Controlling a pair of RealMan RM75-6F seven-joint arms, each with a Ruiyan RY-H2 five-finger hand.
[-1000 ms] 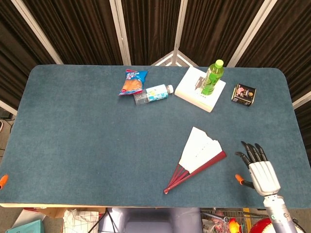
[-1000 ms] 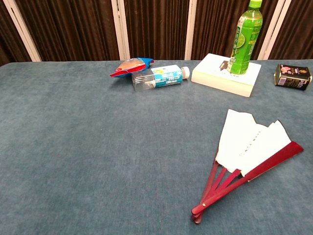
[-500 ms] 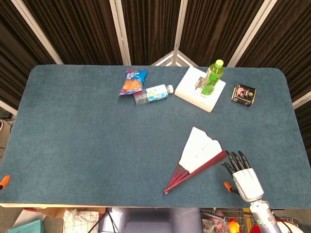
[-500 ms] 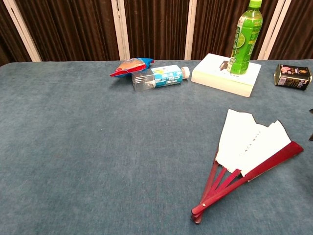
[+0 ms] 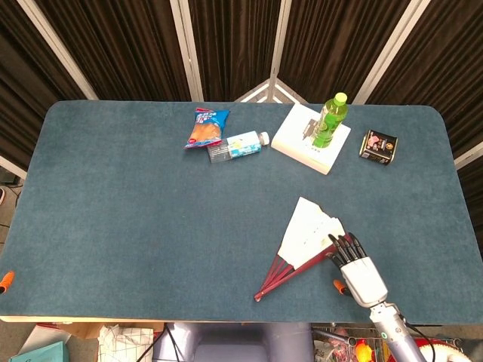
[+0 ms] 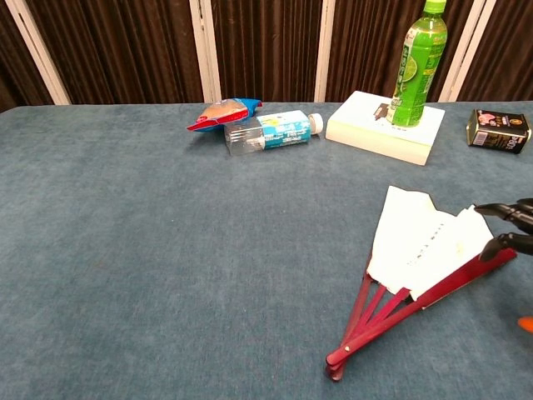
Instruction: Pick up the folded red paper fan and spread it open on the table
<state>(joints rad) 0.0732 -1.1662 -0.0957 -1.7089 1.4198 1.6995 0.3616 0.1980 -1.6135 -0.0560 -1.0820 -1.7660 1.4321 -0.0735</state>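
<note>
I have the right robot hand (image 5: 353,265) at the near right part of the counter (image 5: 121,204), its dark fingertips (image 6: 505,218) reaching over the outer red guard stick of the paper fan (image 5: 306,243). The fingers look extended and fairly close together; from the head view they seem to be touching or just above the fan's right edge, but I can't tell whether anything is actually pinched. In the chest view only the fingertips show at the frame's edge, one above and one at the red stick, so a grasp may be starting.

The fan lies flat on the counter, only partly spread: a few white leaves fanned out, red ribs meeting at the pivot toward the near edge. I judge the task to be at an early stage. The fan has not been lifted, and most of the opening is left to do.

Of my left robot hand, only the orange thumb tip shows, at the head view's left edge.

Far across the counter, well apart from the fan, sit a snack packet (image 5: 206,128), a small water bottle on its side (image 5: 237,145), a green drink bottle (image 5: 328,121) standing on a white box (image 5: 302,143), and a small dark tin (image 5: 378,146).
</note>
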